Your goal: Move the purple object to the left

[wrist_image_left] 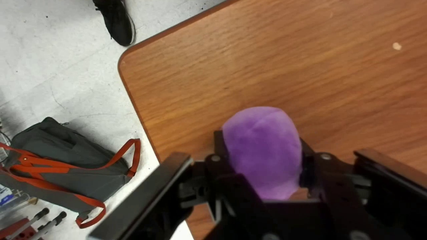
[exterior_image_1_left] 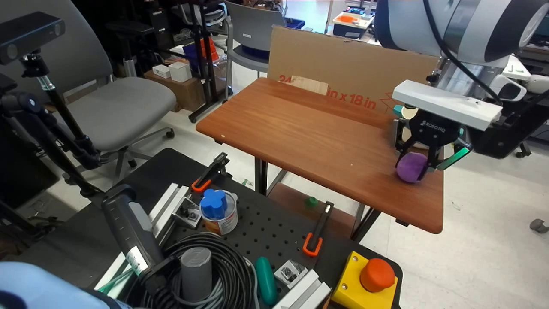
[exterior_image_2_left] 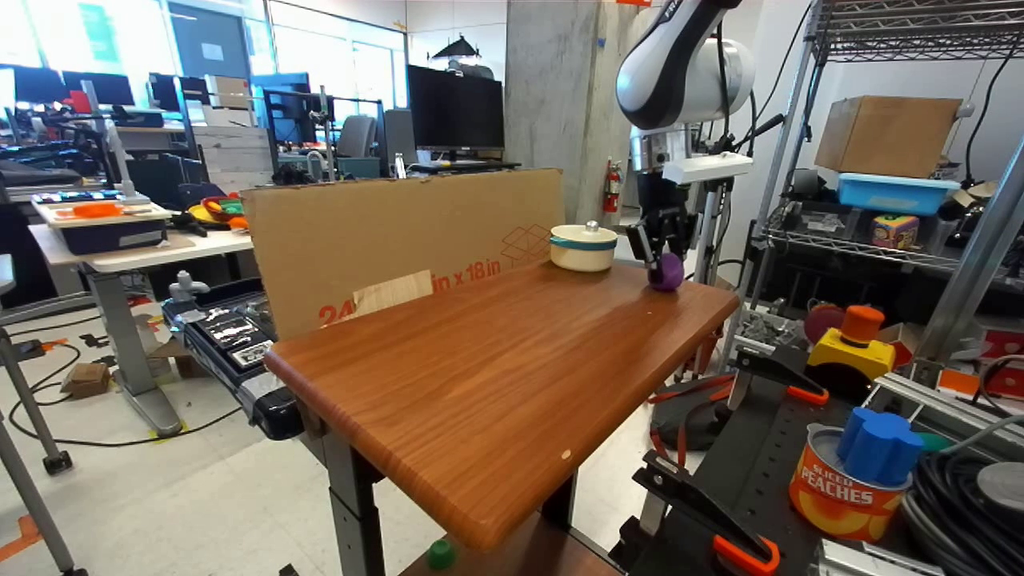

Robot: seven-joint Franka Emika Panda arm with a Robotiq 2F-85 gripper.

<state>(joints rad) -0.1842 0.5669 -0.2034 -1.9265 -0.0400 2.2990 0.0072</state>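
Where cardboard (exterior_image_2_left: 400, 236) ends in an exterior view, a cream pot (exterior_image_2_left: 582, 259) stands lidded; next right, my pincer (exterior_image_2_left: 666, 267) grips the rounded purple object (exterior_image_2_left: 669, 275), its creases visible only in the wrist view, near one end of the wooden table (exterior_image_2_left: 448, 400); rightmost, a blue lobed piece (exterior_image_2_left: 880, 448) sits in the peach can (exterior_image_2_left: 840, 504).

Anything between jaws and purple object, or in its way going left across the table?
No: in the wrist view the jaws flank the purple object, no gap showing. Leftward in both exterior views, nothing visible blocks its path along the table; the lidded pot sits farther back, probably off that line.
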